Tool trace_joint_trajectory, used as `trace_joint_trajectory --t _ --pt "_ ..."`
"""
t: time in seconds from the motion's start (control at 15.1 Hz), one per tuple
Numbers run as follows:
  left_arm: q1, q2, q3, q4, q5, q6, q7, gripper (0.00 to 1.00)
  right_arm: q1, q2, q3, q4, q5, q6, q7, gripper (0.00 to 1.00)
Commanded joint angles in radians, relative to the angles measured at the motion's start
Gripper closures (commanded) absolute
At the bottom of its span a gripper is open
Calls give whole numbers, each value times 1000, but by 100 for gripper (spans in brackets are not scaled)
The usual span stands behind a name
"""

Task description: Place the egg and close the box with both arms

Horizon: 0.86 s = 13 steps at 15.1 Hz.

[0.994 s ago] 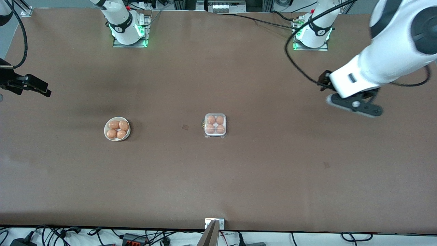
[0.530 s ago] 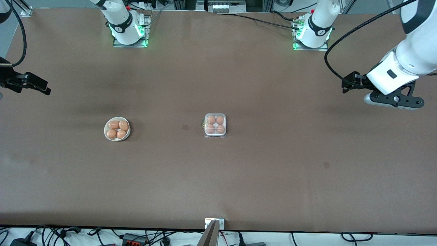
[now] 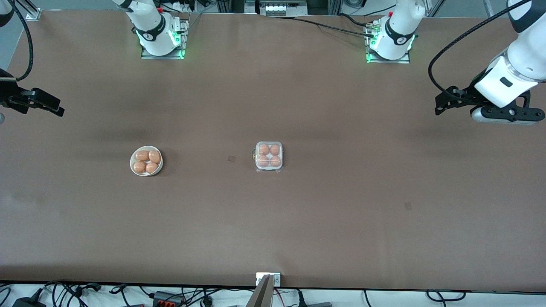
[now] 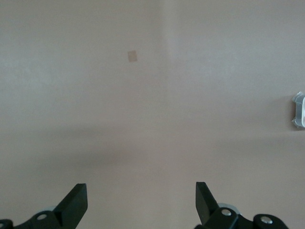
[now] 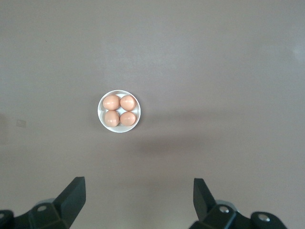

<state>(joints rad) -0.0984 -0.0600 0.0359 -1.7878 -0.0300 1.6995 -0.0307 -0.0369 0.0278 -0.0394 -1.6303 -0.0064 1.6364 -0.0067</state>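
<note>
The box (image 3: 268, 156) sits mid-table, an orange-brown egg (image 3: 264, 149) in every cell, and its clear lid appears to be down. Only one edge of the box (image 4: 299, 109) shows in the left wrist view. My left gripper (image 3: 505, 116) hangs high over bare table at the left arm's end, well away from the box; in its wrist view it (image 4: 140, 188) is open and empty. My right gripper (image 3: 17, 100) hangs over the right arm's end of the table; in its wrist view it (image 5: 139, 183) is open and empty above bare table near the bowl.
A round white bowl (image 3: 146, 161) with several identical eggs stands toward the right arm's end, also seen in the right wrist view (image 5: 119, 111). Small dark patches mark the table (image 3: 231, 158), (image 3: 408, 206). A metal bracket (image 3: 268, 279) sits at the near table edge.
My left arm has swung away from the box toward the left arm's end of the table. The right arm, the box and the bowl have hardly moved.
</note>
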Motion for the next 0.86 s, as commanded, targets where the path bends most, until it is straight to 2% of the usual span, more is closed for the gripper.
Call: trace_joint_trajectory --t 0.0,0.8 --pt "-9 -11 12 13 -16 -37 9 0 5 -22 3 1 8 -20 -21 0" --pt "-9 -11 -1 44 -5 -35 2 0 12 -20 9 -2 11 -20 -41 0"
